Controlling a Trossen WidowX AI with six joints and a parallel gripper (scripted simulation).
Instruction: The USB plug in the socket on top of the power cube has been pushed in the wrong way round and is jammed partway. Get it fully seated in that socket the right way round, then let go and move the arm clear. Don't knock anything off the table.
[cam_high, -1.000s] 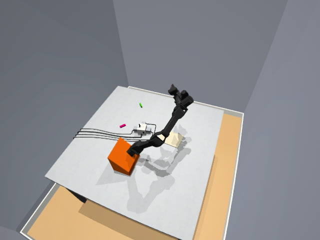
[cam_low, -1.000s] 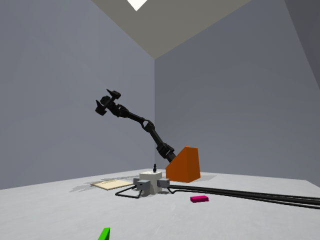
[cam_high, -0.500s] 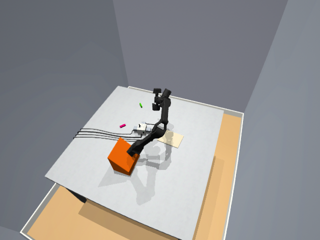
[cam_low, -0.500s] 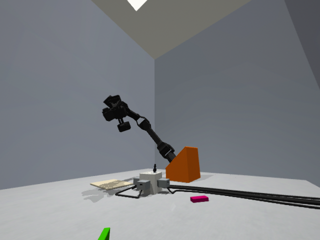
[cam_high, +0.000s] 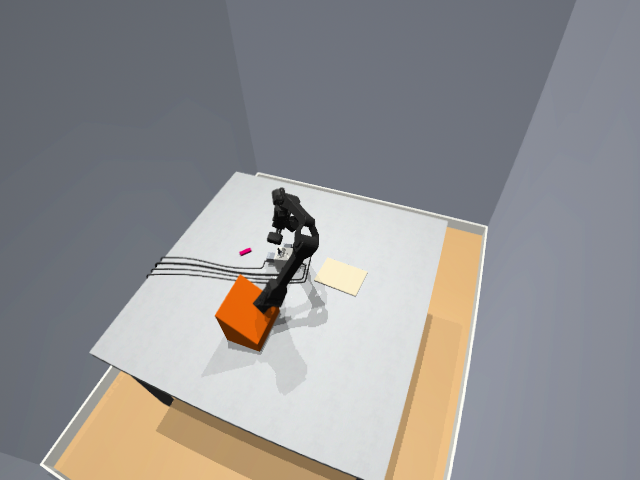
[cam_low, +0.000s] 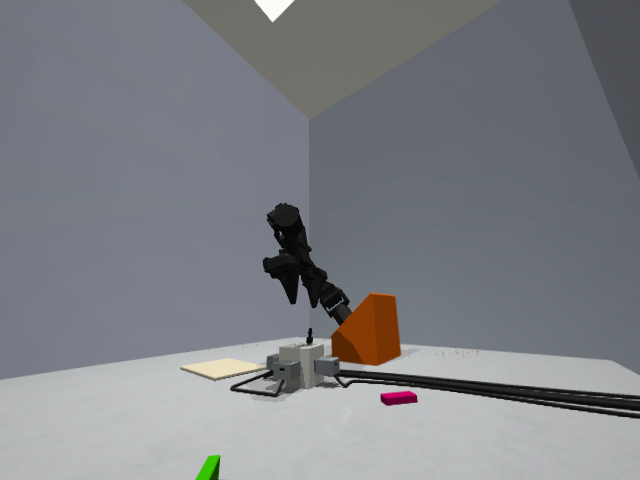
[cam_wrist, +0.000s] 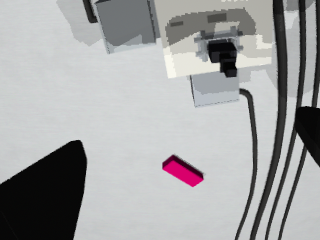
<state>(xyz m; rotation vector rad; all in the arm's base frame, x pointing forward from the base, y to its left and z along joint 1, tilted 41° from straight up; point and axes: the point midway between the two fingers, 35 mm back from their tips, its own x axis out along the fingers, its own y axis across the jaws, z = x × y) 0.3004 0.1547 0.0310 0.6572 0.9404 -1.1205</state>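
Observation:
The black USB plug (cam_low: 309, 336) (cam_wrist: 222, 51) stands up from the socket on top of the pale power cube (cam_low: 309, 367) (cam_wrist: 182, 67). It looks roughly upright in the exterior view. How deep it sits and which way round it faces cannot be told. My gripper (cam_low: 303, 304) (cam_wrist: 194, 134) is open and empty, fingers pointing down. It hangs above the cube and plug, with a gap between the fingertips and the plug. In the wrist view the plug is near the top, beyond the fingertips. In the top view the arm partly hides the cube.
Grey plugs (cam_low: 285, 370) (cam_wrist: 216, 91) stick out of the cube's sides, with black cables (cam_high: 206, 262) (cam_wrist: 281, 75) running off. A magenta block (cam_high: 245, 251) (cam_low: 398, 397) (cam_wrist: 184, 171), a cream pad (cam_high: 341, 276) (cam_low: 222, 368), an orange wedge (cam_high: 242, 304) (cam_low: 385, 330) and a green block (cam_low: 209, 467) are around.

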